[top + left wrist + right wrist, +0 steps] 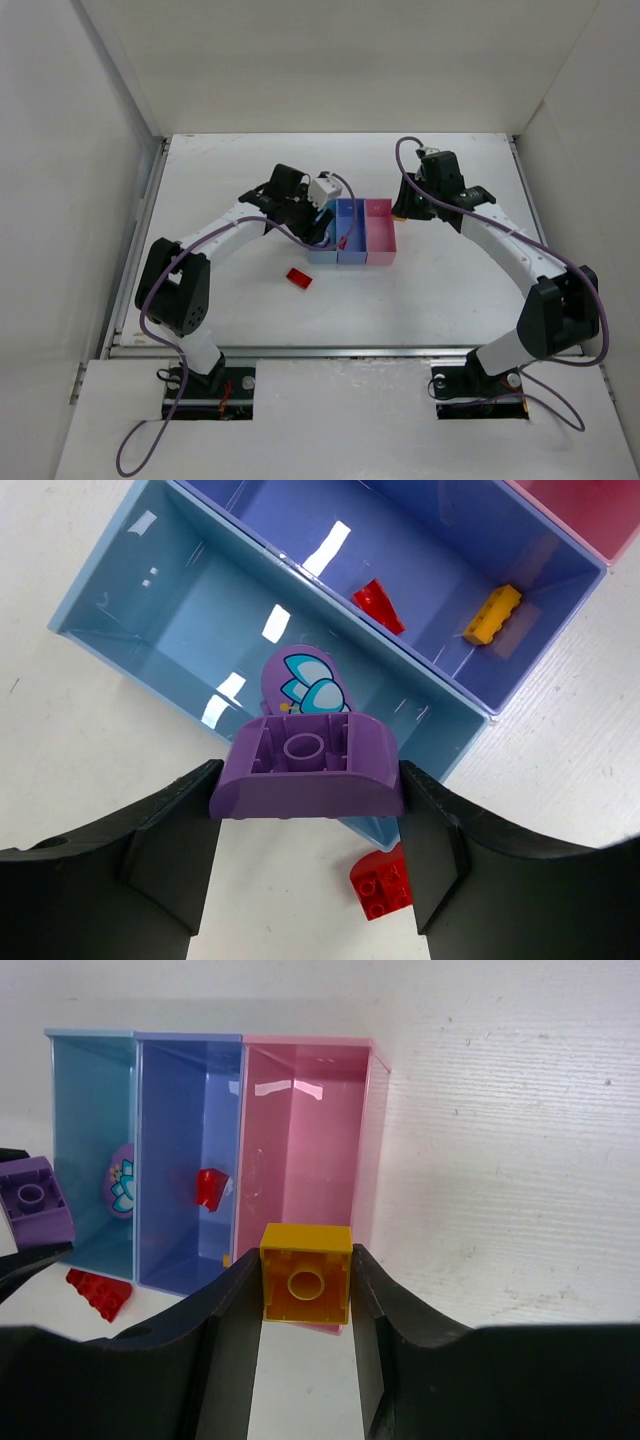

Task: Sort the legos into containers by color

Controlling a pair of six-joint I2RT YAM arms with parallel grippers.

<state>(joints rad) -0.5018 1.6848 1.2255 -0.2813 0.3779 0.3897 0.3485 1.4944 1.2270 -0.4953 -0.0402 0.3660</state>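
Observation:
Three joined containers stand mid-table: light blue [322, 240], blue-violet [348, 232] and pink [381, 232]. My left gripper [308, 785] is shut on a purple curved lego [307, 765], held above the near wall of the light blue bin [130, 620]. A lilac oval piece [305, 683] lies in that bin. The blue-violet bin [420, 550] holds a red lego [380, 606] and an orange-yellow one [492, 615]. My right gripper [306, 1280] is shut on a yellow lego [306, 1273], just outside the end of the pink bin [300, 1130].
A loose red lego [299, 278] lies on the table left of the bins, and shows by the light blue bin's corner [382, 882]. White enclosure walls [80, 150] stand on the left, back and right. Both arm bases sit at the near edge.

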